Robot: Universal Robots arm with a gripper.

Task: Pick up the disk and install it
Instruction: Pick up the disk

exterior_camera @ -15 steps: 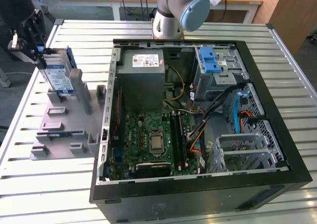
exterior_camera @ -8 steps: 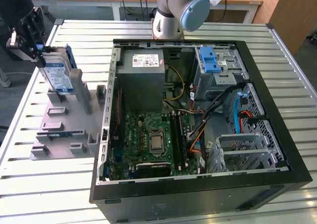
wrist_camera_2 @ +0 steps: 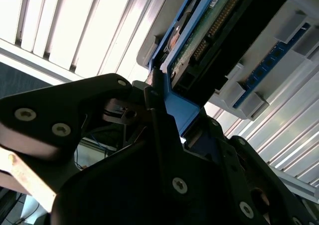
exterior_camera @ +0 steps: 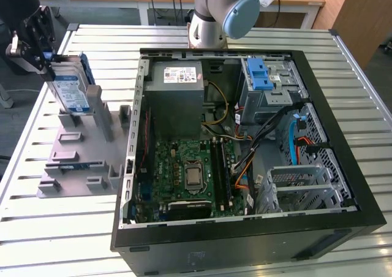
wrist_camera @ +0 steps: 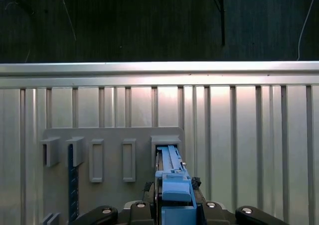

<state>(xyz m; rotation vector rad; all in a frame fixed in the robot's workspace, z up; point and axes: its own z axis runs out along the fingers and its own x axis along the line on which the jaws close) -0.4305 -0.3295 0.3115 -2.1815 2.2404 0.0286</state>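
Note:
The disk (exterior_camera: 68, 88) stands on edge at the back of a grey holder (exterior_camera: 73, 160) on the exterior view's left, its white-and-blue label facing the camera and a blue rail along its side. My gripper (exterior_camera: 50, 64) reaches it from the upper left and is shut on its blue end bracket. In the second wrist view my black gripper (wrist_camera_2: 169, 110) clamps that blue bracket, and the disk's (wrist_camera_2: 209, 31) green circuit board runs away from it. In the first wrist view the disk's blue bracket (wrist_camera: 174, 185) sits in the gripper (wrist_camera: 174, 209), above a slot of the holder (wrist_camera: 114, 135).
An open computer case (exterior_camera: 343, 166) lies on the slatted metal table (exterior_camera: 37, 228), to the holder's right. Inside are a grey power-supply box (exterior_camera: 177, 96), a green motherboard (exterior_camera: 184, 166), loose cables and a grey drive cage (exterior_camera: 269, 99) with a blue latch. The arm's base (exterior_camera: 214, 13) stands behind the case.

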